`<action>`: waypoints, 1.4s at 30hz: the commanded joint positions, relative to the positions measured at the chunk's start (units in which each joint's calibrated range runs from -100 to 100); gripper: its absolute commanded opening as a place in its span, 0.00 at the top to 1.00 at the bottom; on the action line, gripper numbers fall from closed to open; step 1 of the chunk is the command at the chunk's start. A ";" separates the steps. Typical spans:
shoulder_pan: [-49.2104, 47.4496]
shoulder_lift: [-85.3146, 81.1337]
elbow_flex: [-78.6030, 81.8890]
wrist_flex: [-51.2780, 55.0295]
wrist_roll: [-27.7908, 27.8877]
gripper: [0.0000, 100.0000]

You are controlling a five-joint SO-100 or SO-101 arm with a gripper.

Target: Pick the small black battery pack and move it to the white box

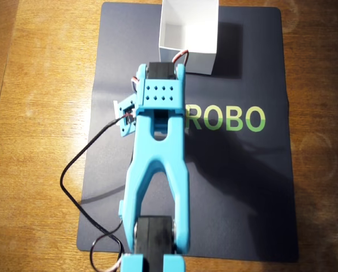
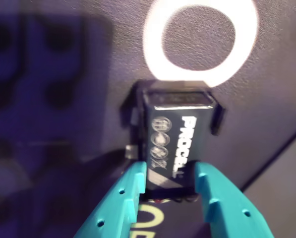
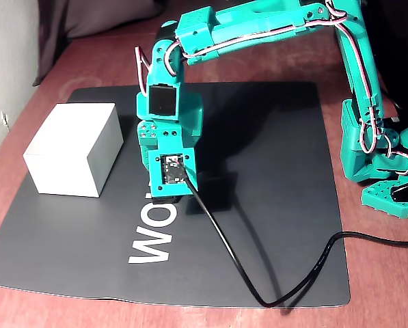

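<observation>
In the wrist view the small black battery pack (image 2: 175, 134), lettered "PROCELL", lies lengthwise on the dark mat. My gripper (image 2: 170, 168) has its teal fingers (image 2: 133, 191) pressed against both long sides of the pack's near end, so it is shut on it. The pack casts a narrow shadow and seems to rest on or just above the mat. The white box (image 1: 188, 54) stands at the mat's far edge in the overhead view, just beyond the arm's tip, and at the left in the fixed view (image 3: 70, 147). In the overhead view the arm hides the battery pack; in the fixed view the pack's end shows below the gripper.
A dark mat (image 1: 242, 187) with green "ROBO" lettering covers the wooden table. A black cable (image 3: 224, 253) runs from the wrist camera across the mat's front. The arm's base (image 3: 388, 164) stands at the right in the fixed view.
</observation>
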 commanded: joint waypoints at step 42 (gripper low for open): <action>0.22 4.65 -0.24 1.06 2.37 0.77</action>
